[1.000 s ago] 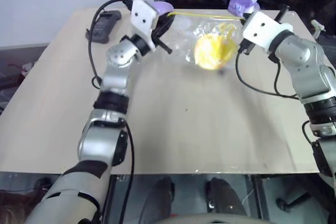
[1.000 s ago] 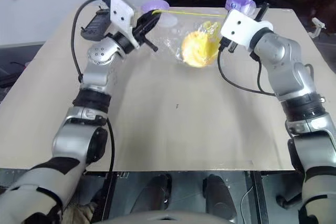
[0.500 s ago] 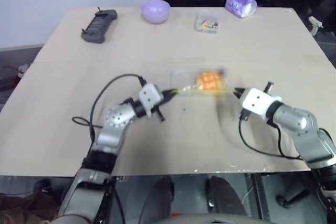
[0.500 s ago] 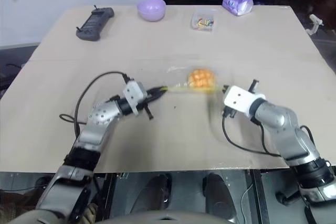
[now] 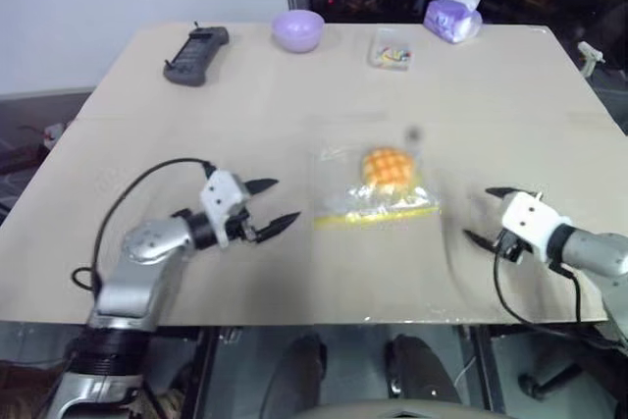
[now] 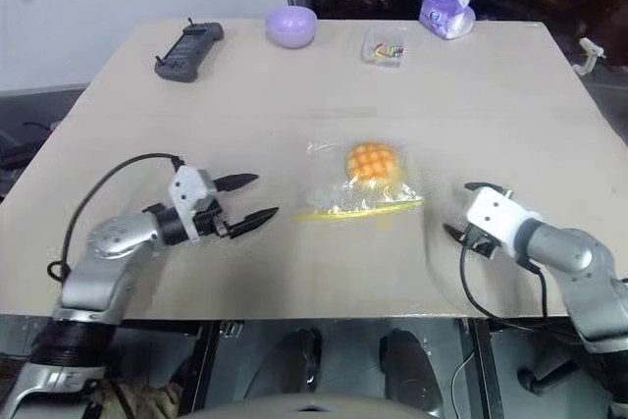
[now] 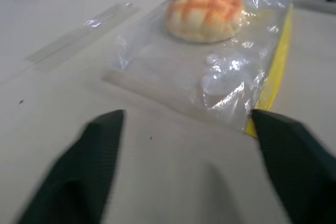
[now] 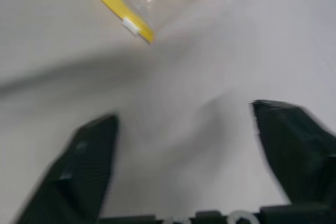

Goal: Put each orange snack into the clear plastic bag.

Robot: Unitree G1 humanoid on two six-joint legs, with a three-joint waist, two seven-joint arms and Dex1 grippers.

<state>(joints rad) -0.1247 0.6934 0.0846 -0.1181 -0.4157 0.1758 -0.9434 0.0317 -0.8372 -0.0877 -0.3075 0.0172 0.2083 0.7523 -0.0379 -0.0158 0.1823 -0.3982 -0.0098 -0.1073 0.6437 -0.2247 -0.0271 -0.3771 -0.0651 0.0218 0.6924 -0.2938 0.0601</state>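
Now | orange snack (image 5: 387, 165) inside clear plastic bag (image 5: 376, 201) | table (image 5: 294, 85)

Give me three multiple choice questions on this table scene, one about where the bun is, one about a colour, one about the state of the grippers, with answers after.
1. Where is the orange snack?
A. Inside the clear plastic bag
B. In the lilac bowl
C. Held in a gripper

2. What colour is the strip along the bag's near edge?
A. Red
B. Yellow
C. Blue

3. How do the left gripper and right gripper stand?
A. Both shut on the bag
B. Left holds the bag, right open
C. Both open, off the bag

Answers:
1 A, the bun lies under the crinkly film in the left wrist view.
2 B, a yellow band runs along that edge.
3 C, each gripper's fingers are spread, with bare table between them and the bag.
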